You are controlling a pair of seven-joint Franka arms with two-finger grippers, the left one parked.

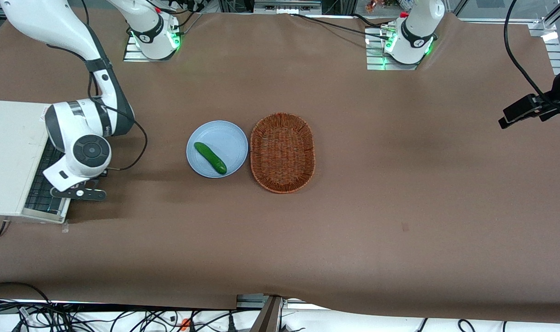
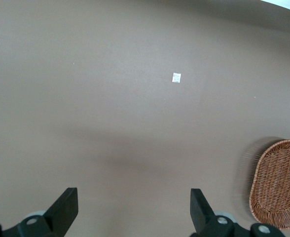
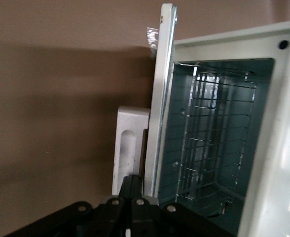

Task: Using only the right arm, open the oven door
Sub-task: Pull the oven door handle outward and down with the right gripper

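Note:
The white toaster oven (image 1: pixel 8 157) stands at the working arm's end of the table. Its oven door (image 1: pixel 42 186) hangs partly open, and the wire rack shows in the opening. The right arm (image 1: pixel 84 133) reaches down over the door. My gripper (image 1: pixel 84 193) is at the door's free edge. In the right wrist view the door (image 3: pixel 160 98) shows edge-on with its shiny metal frame, the pale handle (image 3: pixel 127 143) on its outer face and the oven's inside (image 3: pixel 214 143) open to view. The gripper (image 3: pixel 137 182) has its fingers pressed together, tips by the handle and door edge.
A blue plate (image 1: pixel 229 133) with a green cucumber (image 1: pixel 210 157) lies mid-table, beside a brown wicker basket (image 1: pixel 282 152), which also shows in the left wrist view (image 2: pixel 278 185). The parked arm's black gripper hangs toward the other end.

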